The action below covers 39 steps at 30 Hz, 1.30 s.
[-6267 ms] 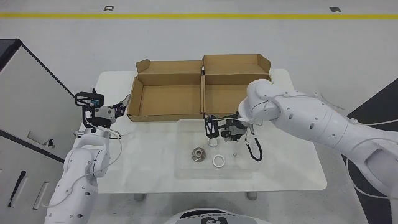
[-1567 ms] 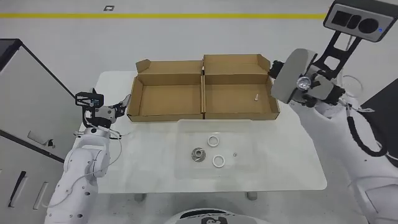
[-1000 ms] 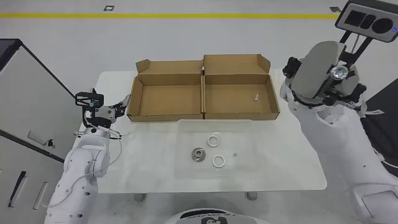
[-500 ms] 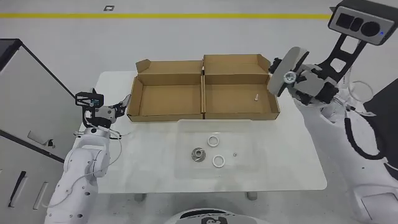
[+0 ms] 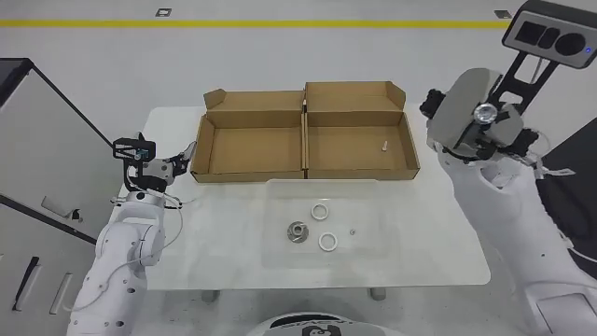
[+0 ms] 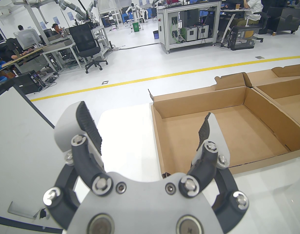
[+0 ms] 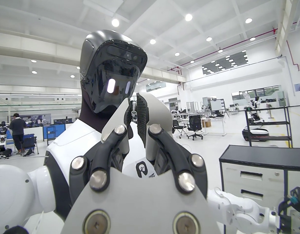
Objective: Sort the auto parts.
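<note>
Auto parts [image 5: 297,232] lie in a clear tray [image 5: 359,201] just in front of the right cardboard box [image 5: 359,98]: a metal hub [image 5: 297,232], a white ring [image 5: 313,212], a second white ring [image 5: 322,241]. Inside this box lies a small bolt [image 5: 383,145], its long axis running from front wall to back wall. The left tool [image 6: 145,112] is spread; the right tool [image 7: 132,103] is pressed almost together.

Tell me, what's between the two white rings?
Nothing. In the top view, only bare clear tray lies between the farther white ring and the nearer white ring.
</note>
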Tool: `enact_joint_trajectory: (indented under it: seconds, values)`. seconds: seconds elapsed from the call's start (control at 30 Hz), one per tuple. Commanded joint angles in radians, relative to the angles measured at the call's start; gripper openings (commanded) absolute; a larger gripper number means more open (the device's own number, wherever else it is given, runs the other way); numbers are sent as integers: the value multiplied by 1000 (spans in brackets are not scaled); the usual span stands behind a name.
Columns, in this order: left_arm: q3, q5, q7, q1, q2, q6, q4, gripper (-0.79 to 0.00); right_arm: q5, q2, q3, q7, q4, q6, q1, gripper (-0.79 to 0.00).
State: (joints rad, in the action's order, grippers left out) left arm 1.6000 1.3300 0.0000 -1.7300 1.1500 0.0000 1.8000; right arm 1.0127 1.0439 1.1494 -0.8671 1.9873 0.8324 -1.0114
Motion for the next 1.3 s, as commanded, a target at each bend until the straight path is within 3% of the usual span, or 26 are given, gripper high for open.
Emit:
enact_joint_trajectory:
  seconds: [0.0,0.83,1.1,1.27]
  values:
    - [0,0,0,0,0,0,0,0,28,3,0,-16,1,-4,-2,-785]
    - [0,0,0,0,0,0,0,0,44,6,0,-41,1,-20,-2,-785]
    - [0,0,0,0,0,0,0,0,-225,-14,156,-47,-38,-182,-29,-785]
    - [0,0,0,0,0,0,0,0,-433,-39,297,-129,-64,-294,-47,-785]
